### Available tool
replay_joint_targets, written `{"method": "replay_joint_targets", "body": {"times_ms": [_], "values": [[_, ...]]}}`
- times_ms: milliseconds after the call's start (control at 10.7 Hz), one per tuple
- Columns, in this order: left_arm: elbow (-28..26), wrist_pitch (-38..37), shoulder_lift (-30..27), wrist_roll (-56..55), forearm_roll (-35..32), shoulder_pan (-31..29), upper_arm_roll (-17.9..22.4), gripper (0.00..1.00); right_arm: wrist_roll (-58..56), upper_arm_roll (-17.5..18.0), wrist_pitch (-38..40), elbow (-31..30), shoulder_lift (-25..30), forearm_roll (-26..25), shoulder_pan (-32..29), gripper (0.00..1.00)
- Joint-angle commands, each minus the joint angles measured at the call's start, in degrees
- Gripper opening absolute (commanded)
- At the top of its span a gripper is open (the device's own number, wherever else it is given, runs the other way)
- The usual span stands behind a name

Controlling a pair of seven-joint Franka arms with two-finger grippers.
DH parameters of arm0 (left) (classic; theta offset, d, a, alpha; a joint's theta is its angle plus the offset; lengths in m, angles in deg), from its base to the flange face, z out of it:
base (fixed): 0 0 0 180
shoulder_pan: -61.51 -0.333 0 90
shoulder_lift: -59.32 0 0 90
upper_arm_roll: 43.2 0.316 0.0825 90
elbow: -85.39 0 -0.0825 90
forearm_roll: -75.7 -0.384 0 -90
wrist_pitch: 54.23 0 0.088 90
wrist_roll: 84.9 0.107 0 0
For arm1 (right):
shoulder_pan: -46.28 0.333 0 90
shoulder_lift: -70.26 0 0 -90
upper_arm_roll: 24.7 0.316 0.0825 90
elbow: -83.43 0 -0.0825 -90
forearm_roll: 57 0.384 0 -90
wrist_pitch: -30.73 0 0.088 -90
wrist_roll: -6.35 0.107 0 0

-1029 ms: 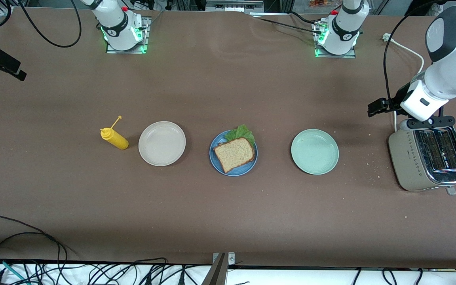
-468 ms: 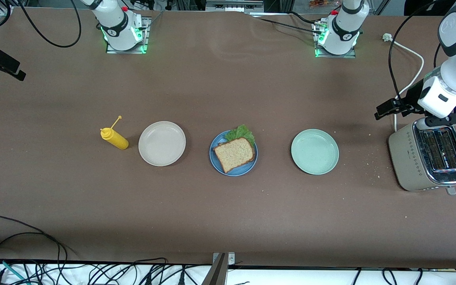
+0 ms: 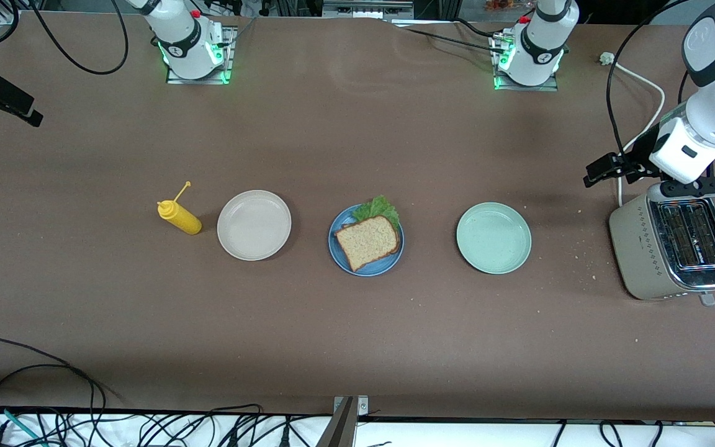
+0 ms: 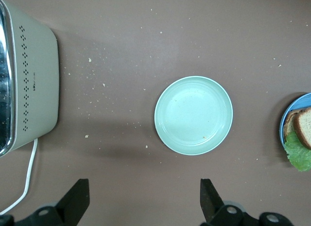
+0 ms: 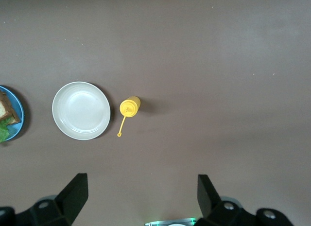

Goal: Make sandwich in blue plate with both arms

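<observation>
With the brown wholegrain sandwich (image 3: 368, 241) sitting assembled on the round blue plate (image 3: 340, 256), the left gripper (image 4: 145, 201) is retreating empty and wide open above the table beside the toaster (image 3: 671, 249), while the right gripper (image 5: 141, 199) is waiting, fingers apart.

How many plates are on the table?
3. The beige-white plate sits beside the yellow squeeze bottle toward the right arm's end. The blue plate in the middle holds the sandwich. The mint-green plate lies toward the toaster. None seem hidden.
</observation>
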Motion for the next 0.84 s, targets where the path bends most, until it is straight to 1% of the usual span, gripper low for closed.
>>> {"method": "replay_joint_targets", "body": {"times_ms": [0,281,748], "values": [[-0.7,0.4,-1.2,1.8,0.9,0.3,0.2,1.0,0.7,0.1,-3.3,0.3,-4.0,-0.4,0.1,1.0],[-0.5,1.3,-0.6,1.9,0.9,-0.2,0.3,1.0,0.7,0.0,-5.7,-0.3,-5.4,-0.2,-0.1,1.0],[-0.5,1.7,-0.2,3.0,0.9,-0.2,0.4,0.99,0.7,0.2,-5.7,-0.3,-5.7,-0.4,0.1,1.0]]}}
